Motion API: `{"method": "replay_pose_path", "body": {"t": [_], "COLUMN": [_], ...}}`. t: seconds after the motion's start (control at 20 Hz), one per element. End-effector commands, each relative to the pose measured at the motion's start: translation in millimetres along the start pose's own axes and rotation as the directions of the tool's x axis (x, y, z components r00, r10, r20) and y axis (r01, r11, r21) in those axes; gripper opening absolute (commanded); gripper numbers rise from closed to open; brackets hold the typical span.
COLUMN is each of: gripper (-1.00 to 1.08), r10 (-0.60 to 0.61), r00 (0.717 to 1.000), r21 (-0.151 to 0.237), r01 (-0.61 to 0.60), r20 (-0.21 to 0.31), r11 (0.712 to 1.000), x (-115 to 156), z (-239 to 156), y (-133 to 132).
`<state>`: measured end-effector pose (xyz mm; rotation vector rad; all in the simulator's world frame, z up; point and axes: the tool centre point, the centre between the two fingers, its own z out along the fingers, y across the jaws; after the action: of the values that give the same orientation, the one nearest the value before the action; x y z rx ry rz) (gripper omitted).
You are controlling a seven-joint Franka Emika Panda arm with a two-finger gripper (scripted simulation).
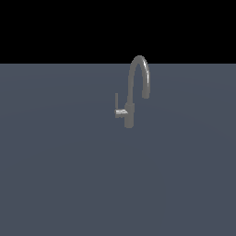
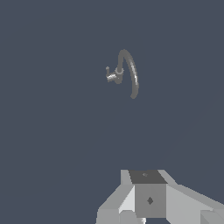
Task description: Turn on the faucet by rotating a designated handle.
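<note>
The faucet (image 1: 135,87) stands on the desk (image 1: 55,184), handle (image 1: 119,109) at its 9 o'clock (exterior view); the end effector (image 2: 151,199) is well apart, and I cannot tell its opening.

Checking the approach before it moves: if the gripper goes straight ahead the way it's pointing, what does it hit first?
Probably the bare grey surface, not the faucet, which sits off to the side of the gripper in the wrist view. Depth is unclear.
</note>
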<state>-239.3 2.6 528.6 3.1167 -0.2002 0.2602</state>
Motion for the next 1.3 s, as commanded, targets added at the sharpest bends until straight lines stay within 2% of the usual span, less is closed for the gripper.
{"method": "replay_pose_path", "body": {"t": [0.0, 0.25, 0.5, 0.9, 1.25], "gripper": [-1.00, -1.00, -1.00, -1.00, -1.00], "r10": [0.046, 0.154, 0.251, 0.369, 0.439], "r00": [0.998, 0.973, 0.925, 0.818, 0.714], "r21": [-0.005, -0.012, -0.012, -0.003, 0.007], "r01": [-0.047, -0.158, -0.266, -0.413, -0.520], "r20": [-0.050, -0.170, -0.285, -0.442, -0.545], "r11": [0.999, 0.987, 0.964, 0.911, 0.854], "x": [1.7, 5.7, 10.8, 26.5, 52.6], "z": [-14.6, -46.8, -72.6, -90.6, -77.9], "y": [-7.5, -30.2, -59.4, -114.5, -163.8]}}
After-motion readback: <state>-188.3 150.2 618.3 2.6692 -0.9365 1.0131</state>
